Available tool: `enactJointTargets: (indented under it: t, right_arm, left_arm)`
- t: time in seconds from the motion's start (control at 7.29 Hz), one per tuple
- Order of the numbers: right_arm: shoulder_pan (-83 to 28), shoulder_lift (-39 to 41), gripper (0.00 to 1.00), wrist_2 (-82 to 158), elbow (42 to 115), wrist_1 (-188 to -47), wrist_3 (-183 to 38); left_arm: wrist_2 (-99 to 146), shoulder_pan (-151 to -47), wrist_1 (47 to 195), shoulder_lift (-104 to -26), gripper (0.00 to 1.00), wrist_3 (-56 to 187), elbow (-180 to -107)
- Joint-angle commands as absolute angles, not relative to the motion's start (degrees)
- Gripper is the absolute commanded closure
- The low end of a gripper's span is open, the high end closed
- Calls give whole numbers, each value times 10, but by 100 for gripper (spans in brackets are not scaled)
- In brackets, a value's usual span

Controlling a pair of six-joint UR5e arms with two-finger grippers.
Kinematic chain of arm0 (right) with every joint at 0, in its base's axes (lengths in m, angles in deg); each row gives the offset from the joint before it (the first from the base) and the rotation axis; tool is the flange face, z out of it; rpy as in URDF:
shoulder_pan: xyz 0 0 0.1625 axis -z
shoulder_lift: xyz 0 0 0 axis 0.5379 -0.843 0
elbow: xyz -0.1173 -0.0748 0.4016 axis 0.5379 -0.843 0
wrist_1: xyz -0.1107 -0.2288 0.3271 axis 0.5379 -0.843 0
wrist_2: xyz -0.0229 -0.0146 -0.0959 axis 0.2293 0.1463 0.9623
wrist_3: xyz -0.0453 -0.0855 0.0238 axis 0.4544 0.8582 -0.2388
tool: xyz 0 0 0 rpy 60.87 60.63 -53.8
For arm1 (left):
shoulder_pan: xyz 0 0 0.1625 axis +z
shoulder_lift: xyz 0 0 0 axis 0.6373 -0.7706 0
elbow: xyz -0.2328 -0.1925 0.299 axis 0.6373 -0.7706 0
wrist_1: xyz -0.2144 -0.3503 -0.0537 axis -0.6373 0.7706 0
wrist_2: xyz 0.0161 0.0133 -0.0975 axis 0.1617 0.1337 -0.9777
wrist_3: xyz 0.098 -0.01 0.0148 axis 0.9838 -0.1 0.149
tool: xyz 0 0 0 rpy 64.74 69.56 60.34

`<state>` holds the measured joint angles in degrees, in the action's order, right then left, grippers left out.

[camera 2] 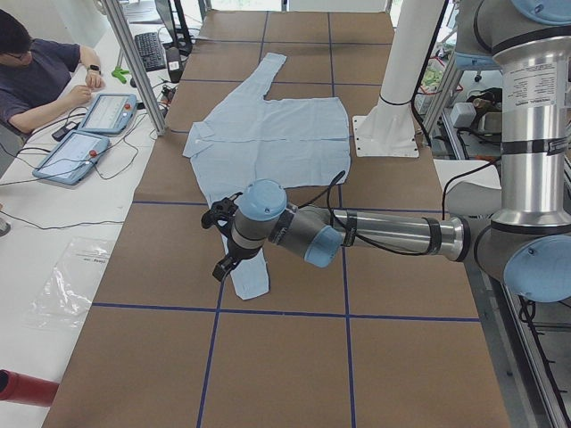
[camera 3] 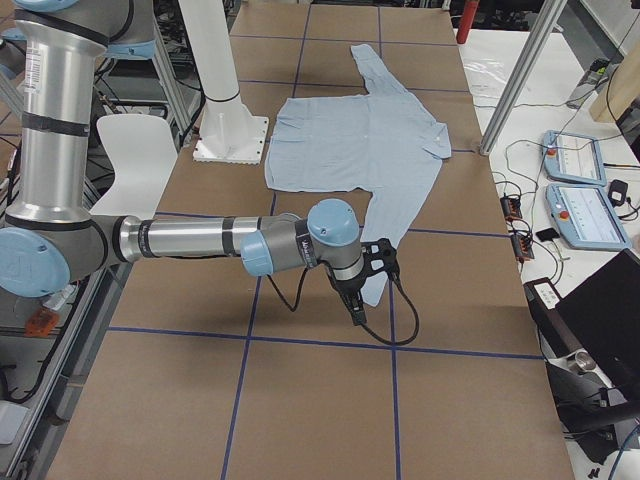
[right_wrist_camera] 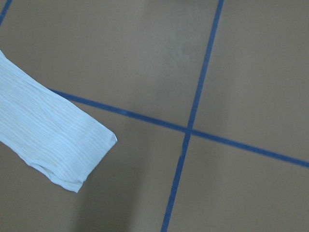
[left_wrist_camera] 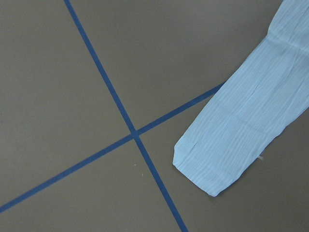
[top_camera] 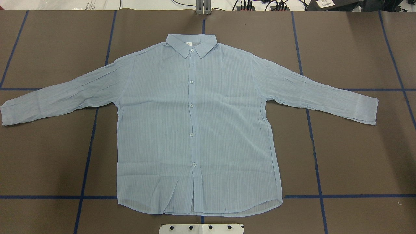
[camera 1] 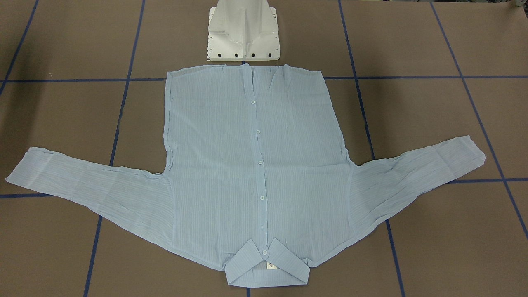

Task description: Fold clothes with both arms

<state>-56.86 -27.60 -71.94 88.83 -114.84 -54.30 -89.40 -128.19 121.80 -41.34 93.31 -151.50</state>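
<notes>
The pale blue striped shirt (top_camera: 195,130) lies flat on the brown table, buttoned, front up, both sleeves spread out. Its collar (top_camera: 191,46) points away from the robot. My left gripper (camera 2: 220,242) shows only in the exterior left view, hovering by the cuff of the near sleeve (camera 2: 252,281). I cannot tell whether it is open or shut. My right gripper (camera 3: 366,292) shows only in the exterior right view, above the other sleeve's cuff (camera 3: 375,290), and I cannot tell its state either. Each wrist view shows a bare cuff (left_wrist_camera: 227,150) (right_wrist_camera: 58,147) and no fingers.
The white pedestal base (camera 1: 243,33) stands at the shirt's hem. Blue tape lines (top_camera: 87,152) grid the brown table (top_camera: 357,156). A person (camera 2: 40,76) sits at a side table with tablet consoles (camera 2: 107,111) beyond the collar end.
</notes>
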Motion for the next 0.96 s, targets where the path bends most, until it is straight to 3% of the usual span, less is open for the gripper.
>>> enactJointTargets:
  t: [0.0, 0.41, 0.82]
  right_arm:
    - [-568, -247, 0, -724, 858, -1116, -544]
    - [-506, -209, 0, -741, 818, -1078, -638]
    - [-368, -226, 1, -595, 785, -904, -1000]
  left_arm:
    - [-897, -1283, 1267, -469, 0, 917, -1472]
    - [-898, -1283, 1325, -479, 0, 888, -1431]
    - [-899, -1283, 1325, -475, 0, 888, -1433]
